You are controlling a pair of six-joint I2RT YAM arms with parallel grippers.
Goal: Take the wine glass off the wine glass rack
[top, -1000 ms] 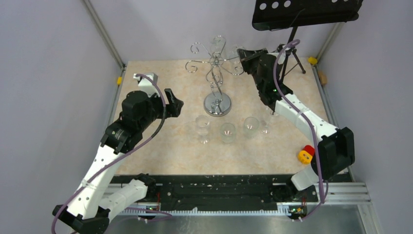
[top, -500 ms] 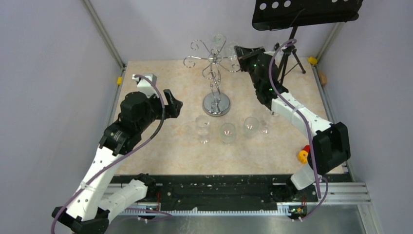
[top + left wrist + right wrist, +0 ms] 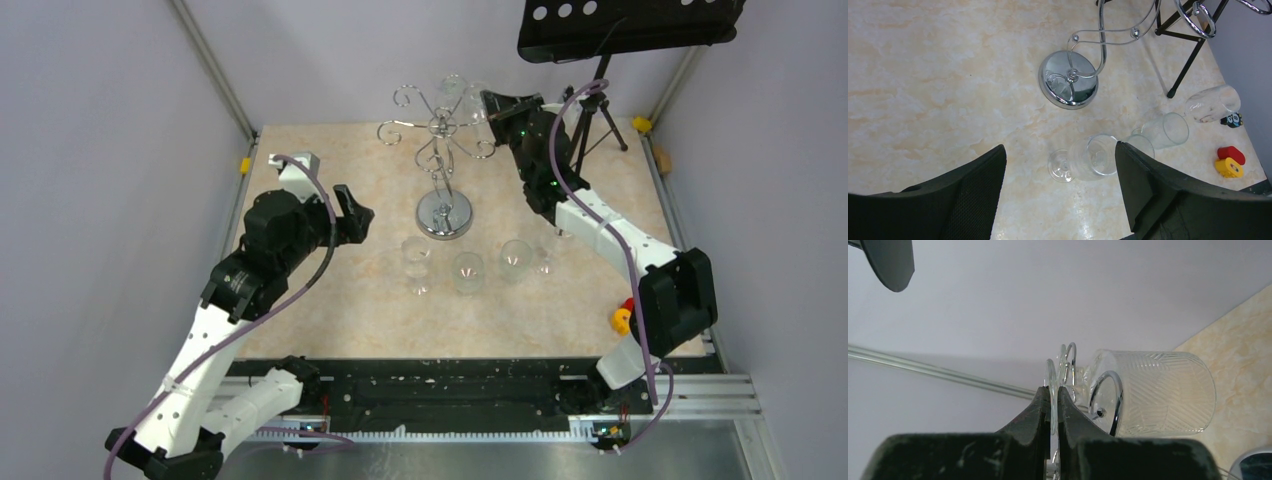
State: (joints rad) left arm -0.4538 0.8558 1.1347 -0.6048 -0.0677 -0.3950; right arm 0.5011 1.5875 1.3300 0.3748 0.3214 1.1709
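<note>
lifting the wine glass [image 3: 1153, 390] clear of the wine glass rack [image 3: 445, 213] looks like the step in hand. the right gripper [image 3: 1050, 401] is up among the curled arms, jaws clamped on what seems the glass's thin foot, with the patterned bowl hanging beside a chrome loop. next the foot probably has to slide out along the wire before lowering, without tipping the rack. the left gripper [image 3: 355, 212] hovers over the worktop [image 3: 370, 310] left of the rack's base, jaws wide apart, holding nothing. four other glasses [image 3: 466, 270] stand before the base, all empty, as is the gripped one.
</note>
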